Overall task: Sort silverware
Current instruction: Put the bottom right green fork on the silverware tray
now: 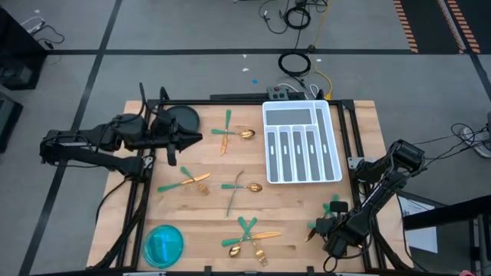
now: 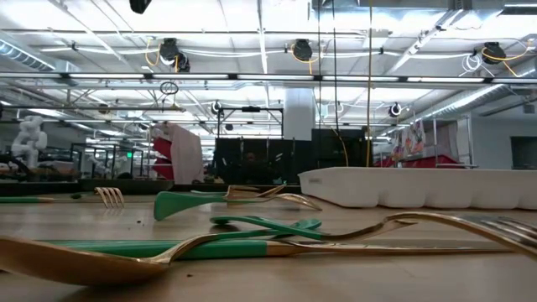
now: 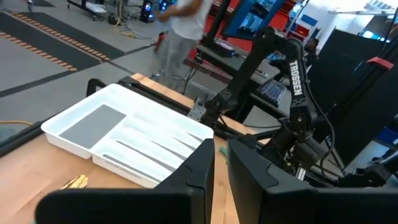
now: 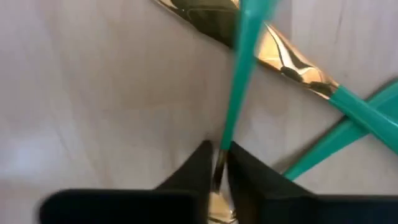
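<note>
— Pickup stage, by my reading: the right gripper (image 4: pixel 217 163) is low at the near right corner of the table (image 1: pixel 215 172), its fingers pinched on a teal-handled utensil (image 4: pixel 239 74) just where the handle meets the gold metal.

— And the left gripper (image 3: pixel 221 163)?

— Waiting over the far left of the table, fingers almost together with nothing between them.

— Where's the rest of the silverware (image 1: pixel 244 186)?

— Scattered in crossed clusters on the wood, left of the white compartment tray (image 1: pixel 301 142), whose slots look bare. A blue bowl (image 1: pixel 163 242) sits near left.

— Which way does the gripped piece lie?

— Its handle runs straight out ahead of the fingers, crossing over other pieces.

— Next move?

— Probably a clean lift without dragging the crossed neighbours, then turning its long axis to match a slot.
</note>
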`<state>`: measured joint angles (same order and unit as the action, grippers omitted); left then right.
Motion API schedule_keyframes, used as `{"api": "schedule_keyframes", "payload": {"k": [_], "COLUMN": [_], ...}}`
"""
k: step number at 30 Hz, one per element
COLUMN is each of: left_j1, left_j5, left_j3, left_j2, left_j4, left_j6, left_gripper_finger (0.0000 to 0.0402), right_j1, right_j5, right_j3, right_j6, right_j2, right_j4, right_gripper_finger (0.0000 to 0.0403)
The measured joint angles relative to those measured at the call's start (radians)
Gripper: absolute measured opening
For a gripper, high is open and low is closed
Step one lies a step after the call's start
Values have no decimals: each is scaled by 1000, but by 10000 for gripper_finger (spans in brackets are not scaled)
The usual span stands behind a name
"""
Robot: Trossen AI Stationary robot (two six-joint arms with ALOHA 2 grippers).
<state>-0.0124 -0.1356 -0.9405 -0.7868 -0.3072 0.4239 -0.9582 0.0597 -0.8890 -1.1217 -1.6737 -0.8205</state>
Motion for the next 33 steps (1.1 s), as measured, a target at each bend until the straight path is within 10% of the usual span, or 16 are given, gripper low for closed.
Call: {"api": "schedule_keyframes", "payload": {"k": [33], "left_j1": [0], "left_j5": [-1], "left_j3": [0], "left_j2": [0], "left_j4": [-17], "left_j6": [-204], "left_gripper_finger": [50], "right_j1": [66], "right_j5": [-145], "right_j3": [-279], "right_j6": [-117], "right_j2": [1], "right_j4": [-196], "right_gripper_finger": [0]}}
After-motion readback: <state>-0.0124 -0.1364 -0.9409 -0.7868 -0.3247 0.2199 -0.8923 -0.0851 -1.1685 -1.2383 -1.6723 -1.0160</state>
